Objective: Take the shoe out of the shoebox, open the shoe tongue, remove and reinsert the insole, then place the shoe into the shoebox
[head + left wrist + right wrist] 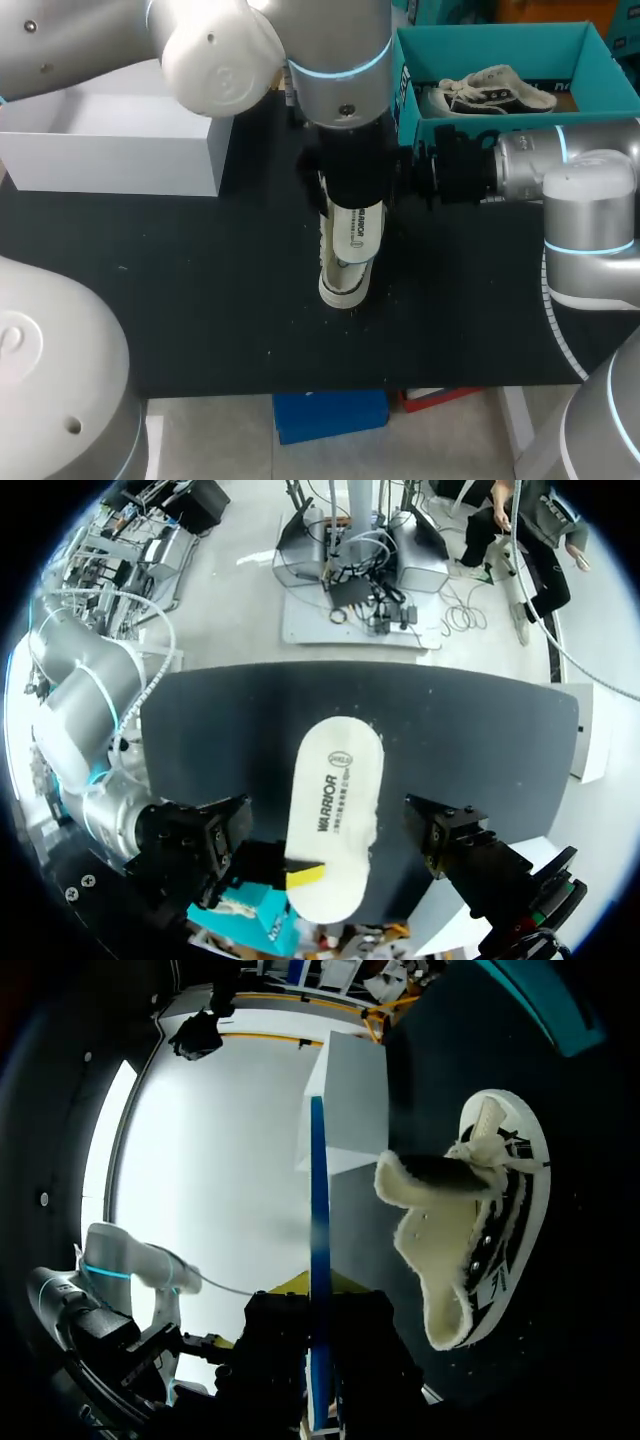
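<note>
Two shoes are in view. One shoe [345, 282] stands on its sole at the middle of the black table [200, 300], directly under the left gripper [306, 878], with a rounded white rubber end toward the near edge. The second shoe [490, 92] lies in the teal shoebox [470, 130] at the far right corner.

The single insole [356, 228], a flat white oval with dark print, is held above the shoe by the right gripper. One yellow tip [300, 876] presses its printed face near one end, and the other finger is hidden behind it.

The right gripper [425, 172] is near the shoe, on the side of the table's right edge. It is closed on the insole. Its wrist view shows the shoe's pale fleecy lining, the tongue folded outward, a dark upper and a white rubber rim.

One white rectangular box [110, 150] stands at the far left corner.
</note>
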You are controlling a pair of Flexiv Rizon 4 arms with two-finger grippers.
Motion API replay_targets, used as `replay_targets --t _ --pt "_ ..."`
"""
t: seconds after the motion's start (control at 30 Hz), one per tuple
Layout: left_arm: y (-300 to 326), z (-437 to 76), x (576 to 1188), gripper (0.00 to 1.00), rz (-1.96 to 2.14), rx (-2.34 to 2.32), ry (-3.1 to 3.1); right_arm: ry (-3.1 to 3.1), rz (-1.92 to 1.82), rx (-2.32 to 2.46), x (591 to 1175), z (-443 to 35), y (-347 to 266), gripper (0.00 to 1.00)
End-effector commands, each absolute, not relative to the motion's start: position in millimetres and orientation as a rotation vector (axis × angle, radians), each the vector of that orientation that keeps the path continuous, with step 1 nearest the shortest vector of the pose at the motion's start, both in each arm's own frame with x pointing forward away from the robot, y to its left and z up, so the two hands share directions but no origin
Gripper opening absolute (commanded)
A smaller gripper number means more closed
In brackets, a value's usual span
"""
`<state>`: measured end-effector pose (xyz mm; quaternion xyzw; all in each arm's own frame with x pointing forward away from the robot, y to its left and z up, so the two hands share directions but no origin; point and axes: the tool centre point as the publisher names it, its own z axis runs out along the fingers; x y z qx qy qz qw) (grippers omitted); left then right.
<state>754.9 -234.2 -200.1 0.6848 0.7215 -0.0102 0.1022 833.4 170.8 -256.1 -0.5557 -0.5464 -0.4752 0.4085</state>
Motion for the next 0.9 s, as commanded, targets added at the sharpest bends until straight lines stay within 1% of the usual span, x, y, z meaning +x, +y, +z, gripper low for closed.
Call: replay_targets --t 0.03,0.2,0.4,0.67,0.9 --pt "-226.1 -205.5 744.7 1.0 -0.092 1.982 2.094 -1.377 -1.197 -1.402 833.6 -256.4 171.7 0.0" --pt "-219.2 -201.4 738.4 1.0 -0.315 1.892 1.963 -1.377 -1.197 -1.402 833.6 -256.4 171.7 0.0" --pt "-204.8 -193.3 733.5 1.0 -0.599 1.663 1.698 -1.377 -1.197 -1.402 833.6 -256.4 171.7 0.0" --pt "-186.1 -186.8 723.9 1.0 -0.845 1.472 1.308 -1.377 -1.197 -1.402 833.6 -256.4 171.7 0.0" --pt "-170.4 -194.8 722.9 1.0 -0.979 1.319 1.135 -1.377 -1.197 -1.402 833.6 -256.4 171.7 0.0"
